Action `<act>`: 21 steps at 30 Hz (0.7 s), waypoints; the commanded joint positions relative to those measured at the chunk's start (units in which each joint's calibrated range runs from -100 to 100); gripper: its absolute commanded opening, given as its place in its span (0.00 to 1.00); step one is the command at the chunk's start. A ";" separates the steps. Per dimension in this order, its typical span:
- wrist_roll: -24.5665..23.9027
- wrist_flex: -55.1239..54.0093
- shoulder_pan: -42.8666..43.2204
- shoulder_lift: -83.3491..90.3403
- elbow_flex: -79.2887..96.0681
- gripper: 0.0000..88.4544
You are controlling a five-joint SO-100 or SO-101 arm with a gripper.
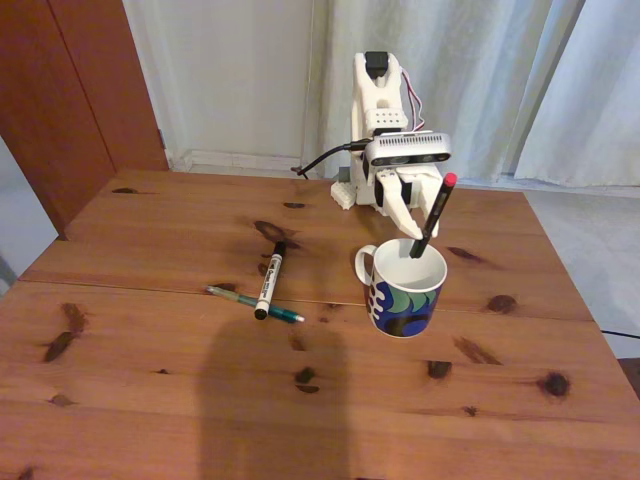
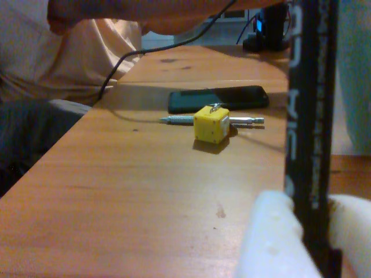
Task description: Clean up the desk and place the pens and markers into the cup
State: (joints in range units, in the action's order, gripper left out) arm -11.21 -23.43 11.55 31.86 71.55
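Wrist view first, and right up against the lens the two white fingers (image 2: 272,243) are closed on a thin black pen (image 2: 310,116), its barrel running straight up the right side of the frame, gripped low and held firm. Past it along the table (image 2: 145,191) sit a small yellow cube (image 2: 211,123), a metal bit (image 2: 177,119) lying flat behind it, then a dark phone (image 2: 220,98), and furthest off a person's arm (image 2: 145,14) across the top.

Over to the fixed view, nearest the camera: a white marker with a black cap (image 1: 269,280) lies across a thin teal pen (image 1: 255,304), the two touching where they cross, both well to the left of the cup (image 1: 402,285) as this view has it. The marker's long axis points from the near table (image 1: 150,400) up toward the arm's base; the teal pen lies nearly crosswise to it.

Further back, the black pen (image 1: 432,215) with its red tip up leans to the right, its lower end already inside the mug's rim, and the gripper (image 1: 415,215) holds it just above the cup. Looks like all that's needed is for the fingers to part so the pen drops in. After that the reach goes left for the crossed pair, and the marker on top seems the easier pick.
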 commanded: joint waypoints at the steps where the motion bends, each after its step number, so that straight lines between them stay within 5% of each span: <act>1: -0.21 -1.81 -0.17 -0.05 -0.40 0.01; 10: 0.37 -1.99 -0.17 0.53 3.11 0.17; 21: 0.21 -1.38 -4.35 -0.30 -3.74 0.18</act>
State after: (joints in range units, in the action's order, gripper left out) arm -11.21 -23.43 8.84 31.53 73.59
